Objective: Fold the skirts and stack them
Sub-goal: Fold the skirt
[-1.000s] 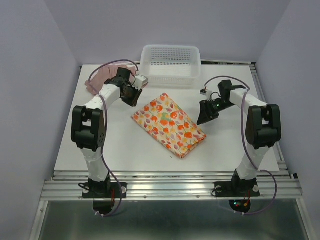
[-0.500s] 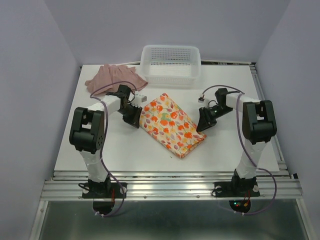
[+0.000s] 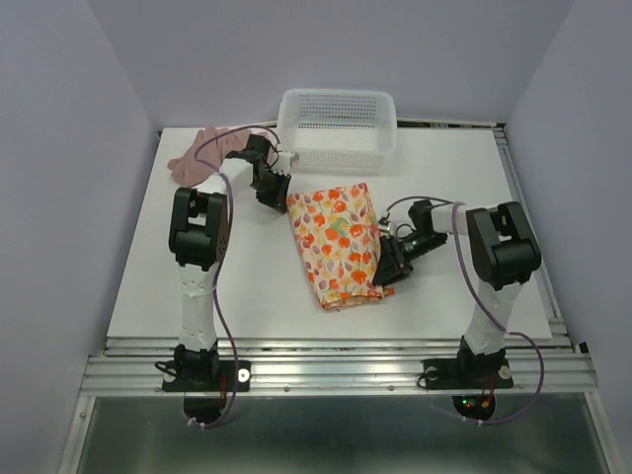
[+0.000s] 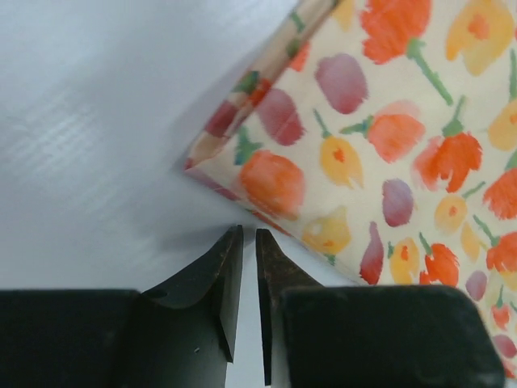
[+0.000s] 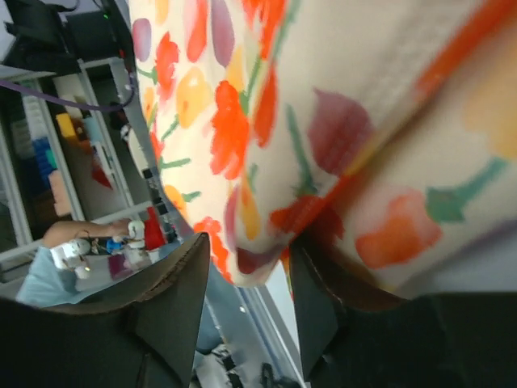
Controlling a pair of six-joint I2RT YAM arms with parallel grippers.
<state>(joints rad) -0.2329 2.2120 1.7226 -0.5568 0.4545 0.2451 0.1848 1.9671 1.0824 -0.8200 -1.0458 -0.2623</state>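
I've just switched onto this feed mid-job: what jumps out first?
The bright floral skirt lies folded mid-table, the right gripper open at its right edge. The left gripper sits at its far left corner, fingers nearly together with nothing between them. A pink skirt lies crumpled at the far left, beside the white basket.

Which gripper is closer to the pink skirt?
Left. The left gripper sits close to the pink skirt, at the floral skirt's far corner. The right gripper is at the floral skirt's opposite edge, farther away.
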